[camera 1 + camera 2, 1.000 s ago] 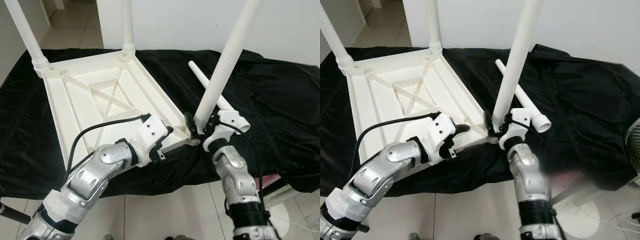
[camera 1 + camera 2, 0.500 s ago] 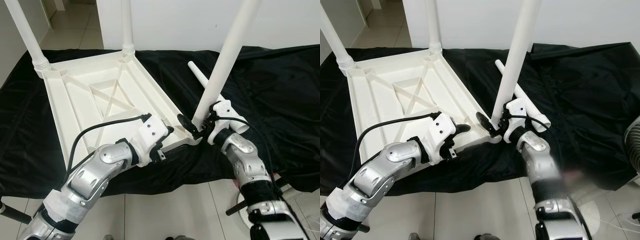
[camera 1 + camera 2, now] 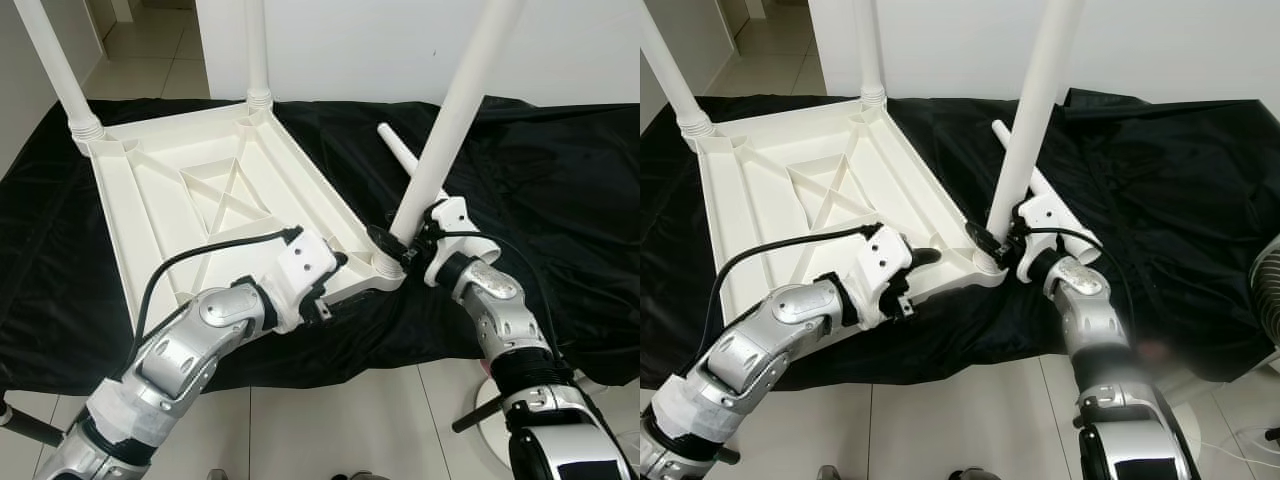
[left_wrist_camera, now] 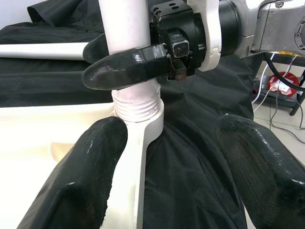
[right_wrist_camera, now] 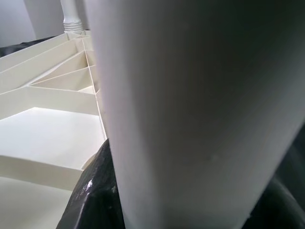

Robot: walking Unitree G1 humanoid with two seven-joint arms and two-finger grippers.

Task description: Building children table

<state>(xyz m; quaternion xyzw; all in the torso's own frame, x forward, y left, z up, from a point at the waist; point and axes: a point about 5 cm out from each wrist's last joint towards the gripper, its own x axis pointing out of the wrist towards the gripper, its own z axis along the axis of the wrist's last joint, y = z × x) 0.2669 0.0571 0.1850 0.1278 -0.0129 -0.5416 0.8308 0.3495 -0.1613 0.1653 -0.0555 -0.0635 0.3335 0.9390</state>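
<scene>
— Where is the table leg [image 3: 447,130] sitting now?

— Its threaded end is resting in the corner socket [image 4: 143,125] of the upturned children's table [image 3: 200,195], at the near right corner. We are clasping the leg low down with our right gripper [image 3: 397,243], both fingers closed around the shaft just above the thread, so that we can turn it in, we judge.

— And our other arm?

— Our left gripper [image 4: 171,157] is lying spread apart at that same corner, one finger [image 4: 90,162] over the inside of the frame and the other out over the cloth. It is grasping nothing; we are likely bracing the frame so it is not turning with the leg.

— How far along are we?

— Two legs [image 3: 60,70] are already standing upright in the far corners, and a spare leg [image 3: 400,155] is lying on the black cloth [image 3: 560,180] just behind the right gripper. That cloth is covering the surface under the whole job. The leaning leg may need straightening before the thread catches.
</scene>
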